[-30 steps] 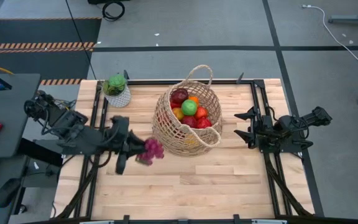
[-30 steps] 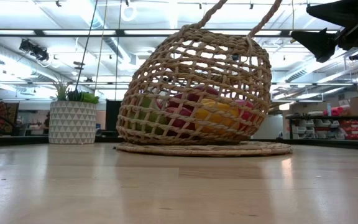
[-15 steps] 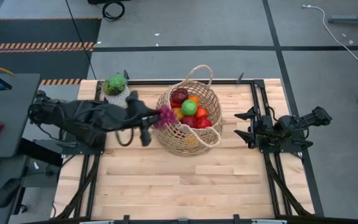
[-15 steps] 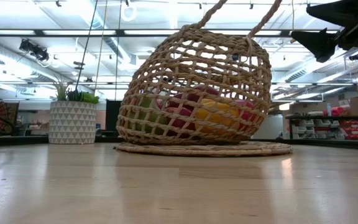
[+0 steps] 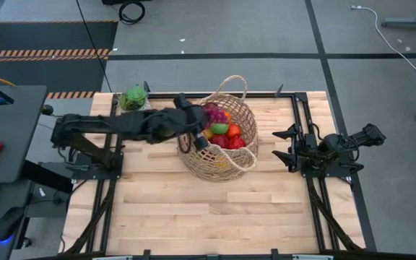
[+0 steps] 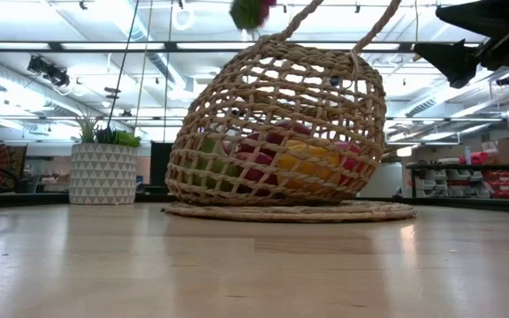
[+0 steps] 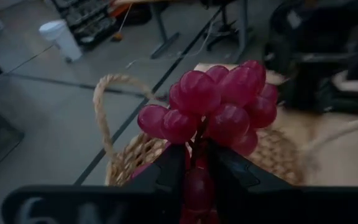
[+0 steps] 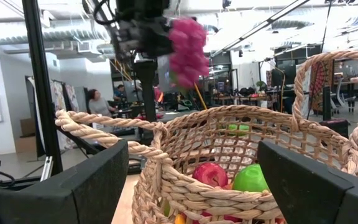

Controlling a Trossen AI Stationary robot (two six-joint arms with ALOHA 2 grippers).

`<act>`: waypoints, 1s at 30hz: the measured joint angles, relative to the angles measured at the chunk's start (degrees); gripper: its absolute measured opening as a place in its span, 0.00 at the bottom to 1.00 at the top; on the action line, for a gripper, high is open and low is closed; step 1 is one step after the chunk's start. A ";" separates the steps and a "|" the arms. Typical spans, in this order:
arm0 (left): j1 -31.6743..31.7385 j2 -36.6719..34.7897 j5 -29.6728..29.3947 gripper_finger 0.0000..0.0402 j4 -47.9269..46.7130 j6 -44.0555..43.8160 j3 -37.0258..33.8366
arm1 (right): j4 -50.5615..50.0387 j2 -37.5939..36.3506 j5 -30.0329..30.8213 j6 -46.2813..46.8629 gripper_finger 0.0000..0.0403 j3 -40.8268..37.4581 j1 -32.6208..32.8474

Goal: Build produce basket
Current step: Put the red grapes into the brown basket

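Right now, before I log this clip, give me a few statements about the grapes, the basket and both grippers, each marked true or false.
1. The left gripper is shut on the grape bunch. True.
2. The grape bunch lies on the table beside the basket. False: it is held in the air above the basket rim.
3. The basket already holds a green apple. True.
4. The right gripper is clamped on a basket handle. False: it is open and waits apart from the basket, at the table's right.
5. The plant pot sits inside the basket. False: it stands on the table beside it.
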 joint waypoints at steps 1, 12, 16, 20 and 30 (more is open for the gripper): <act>0.79 0.84 0.02 0.17 0.04 0.01 -0.01 | -0.02 0.02 0.00 0.01 0.89 0.00 0.02; 7.98 10.20 7.23 0.19 3.36 3.82 -0.04 | -0.04 0.02 0.00 0.01 0.89 0.00 0.02; 9.85 11.97 11.31 0.19 3.68 4.21 -0.04 | -0.04 0.00 0.00 0.01 0.89 0.00 0.00; 11.91 12.31 14.36 0.18 3.87 3.81 0.02 | -0.05 0.01 -0.01 -0.02 0.89 0.00 0.01; 14.16 15.64 19.52 0.19 3.35 2.87 -0.07 | -0.03 0.00 0.00 0.01 0.89 0.00 0.01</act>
